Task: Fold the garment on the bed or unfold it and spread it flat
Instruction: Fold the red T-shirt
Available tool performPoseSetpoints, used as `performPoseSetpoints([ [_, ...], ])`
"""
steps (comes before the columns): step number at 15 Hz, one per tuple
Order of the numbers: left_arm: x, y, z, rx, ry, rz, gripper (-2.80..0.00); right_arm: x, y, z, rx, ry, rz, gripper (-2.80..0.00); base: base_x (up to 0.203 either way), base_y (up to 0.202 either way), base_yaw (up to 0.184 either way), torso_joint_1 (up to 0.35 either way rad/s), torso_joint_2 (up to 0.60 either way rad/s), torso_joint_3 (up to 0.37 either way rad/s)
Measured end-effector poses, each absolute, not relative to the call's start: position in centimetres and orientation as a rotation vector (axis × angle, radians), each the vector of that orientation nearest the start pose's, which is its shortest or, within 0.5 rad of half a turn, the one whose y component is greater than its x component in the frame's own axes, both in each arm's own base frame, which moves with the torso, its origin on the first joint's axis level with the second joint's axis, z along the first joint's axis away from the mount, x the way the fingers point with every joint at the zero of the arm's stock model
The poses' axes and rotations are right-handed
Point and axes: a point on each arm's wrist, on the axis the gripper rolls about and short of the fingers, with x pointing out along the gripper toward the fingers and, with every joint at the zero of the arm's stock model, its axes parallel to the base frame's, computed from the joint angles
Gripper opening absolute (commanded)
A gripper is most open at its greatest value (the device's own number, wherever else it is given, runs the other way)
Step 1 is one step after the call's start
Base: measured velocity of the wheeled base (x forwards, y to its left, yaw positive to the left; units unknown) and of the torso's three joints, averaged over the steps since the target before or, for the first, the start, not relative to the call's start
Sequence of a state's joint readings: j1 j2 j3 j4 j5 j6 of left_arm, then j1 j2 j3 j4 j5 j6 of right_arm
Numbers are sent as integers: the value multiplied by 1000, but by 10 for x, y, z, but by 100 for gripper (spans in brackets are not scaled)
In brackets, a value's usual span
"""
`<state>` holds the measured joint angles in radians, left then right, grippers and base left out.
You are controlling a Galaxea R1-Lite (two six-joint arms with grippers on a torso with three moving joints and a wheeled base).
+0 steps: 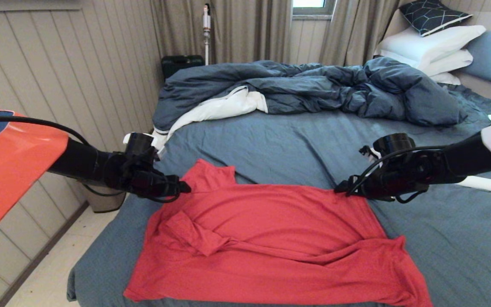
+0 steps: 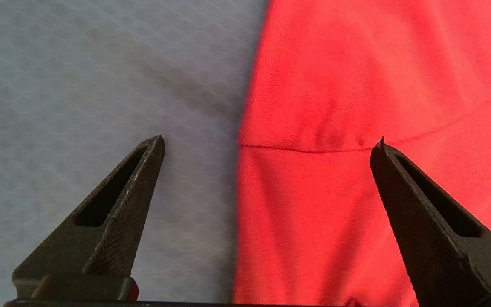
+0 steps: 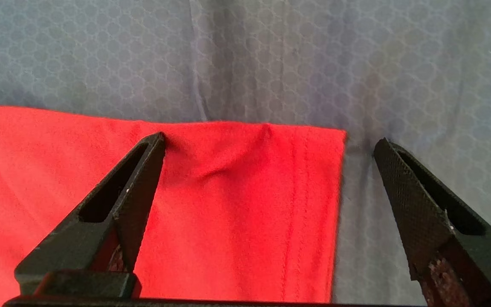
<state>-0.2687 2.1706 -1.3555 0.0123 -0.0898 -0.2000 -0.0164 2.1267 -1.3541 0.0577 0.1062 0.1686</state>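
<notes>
The red T-shirt (image 1: pixel 267 238) lies spread on the slate-blue sheet of the bed (image 1: pixel 271 140), plain side up, with a sleeve folded inward at its left and creases across the middle. My left gripper (image 1: pixel 184 186) is open at the shirt's far left edge, by the upper sleeve; its fingers straddle the red edge and a seam (image 2: pixel 305 149) without closing on it. My right gripper (image 1: pixel 340 187) is open at the far right corner, its fingers straddling the hemmed corner (image 3: pixel 309 179). The print is hidden.
A rumpled dark blue duvet (image 1: pixel 313 89) with white lining lies across the far half of the bed. White pillows (image 1: pixel 433 47) are stacked at the back right. The bed's left edge drops to a pale floor (image 1: pixel 53 273) beside a panelled wall.
</notes>
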Motion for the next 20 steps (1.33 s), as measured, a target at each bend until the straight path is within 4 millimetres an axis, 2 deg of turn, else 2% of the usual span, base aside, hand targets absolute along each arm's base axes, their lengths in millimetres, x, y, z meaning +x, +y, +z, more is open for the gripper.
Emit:
performPoseSetpoints([
  [1,398,-113,96,-112,858,-255,0,406,-4,111,210,837,15,0,0,0,0,0,0,0],
  [2,398,-113,96,-111,858,-257,-280,406,-4,109,210,841,14,0,0,0,0,0,0,0],
  [3,399,-114,96,-111,859,-256,-280,406,-3,108,209,844,16,-280,0,0,0,0,0,0],
  [8,398,-114,96,-123,861,-256,-280,402,0,105,209,865,21,-280,0,0,0,0,0,0],
  [13,399,-114,103,-125,828,-260,-280,402,0,109,212,852,21,-280,0,0,0,0,0,0],
  [17,395,-112,116,-130,796,-262,-280,396,0,123,211,821,23,-280,0,0,0,0,0,0],
  [20,382,-108,127,-136,787,-247,-280,381,2,135,206,804,29,-280,0,0,0,0,0,0],
])
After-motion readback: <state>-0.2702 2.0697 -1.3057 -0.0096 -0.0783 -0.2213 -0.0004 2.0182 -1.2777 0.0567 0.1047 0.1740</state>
